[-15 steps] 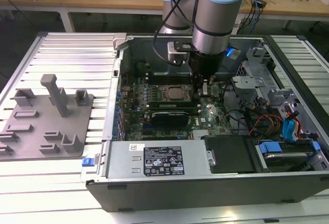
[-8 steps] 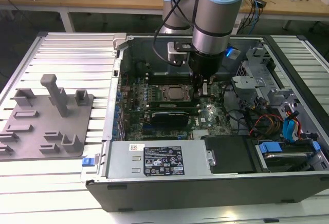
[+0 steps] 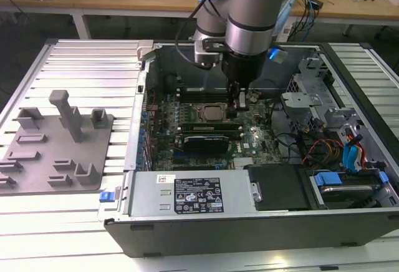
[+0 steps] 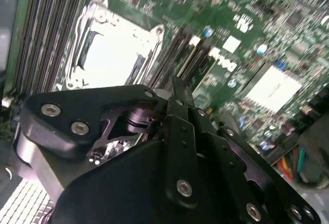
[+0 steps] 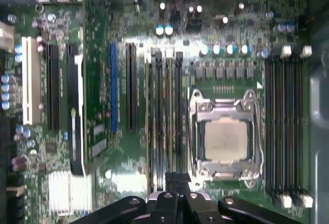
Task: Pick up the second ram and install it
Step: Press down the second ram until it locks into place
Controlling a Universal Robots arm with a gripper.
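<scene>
Right now the arm reaches down into the open computer case (image 3: 249,229), which lies on its side on a slatted metal table (image 3: 81,66). In the exterior view the gripper (image 3: 240,102) hangs low over the motherboard (image 3: 252,140), just past the three o'clock side of the processor socket (image 3: 212,111).

- Claw: in both wrist views the two black fingers of the gripper (image 5: 177,176) (image 4: 177,88) sit pressed together. I see nothing pinched between them.
- The second ram (image 5: 169,121) stands on edge in the bank of long memory slots just beside the processor socket (image 5: 225,141). It runs the length of its slot, and the fingertips sit over one end of it. I cannot tell whether they actually touch its top edge, or whether it is pushed fully home.
- In the exterior view the same stick (image 3: 209,124) reads as a thin green strip at six o'clock from the socket. A dark expansion card (image 3: 199,142) lies just beyond it, further toward six.
- Grey slotted tray (image 3: 50,153) sits on the table at nine o'clock from the case, well apart from the arm.
- Silver power supply (image 3: 187,194) with a dark label fills the case's six o'clock edge.
- Bundled cables (image 3: 324,144) crowd the three o'clock end.
</scene>
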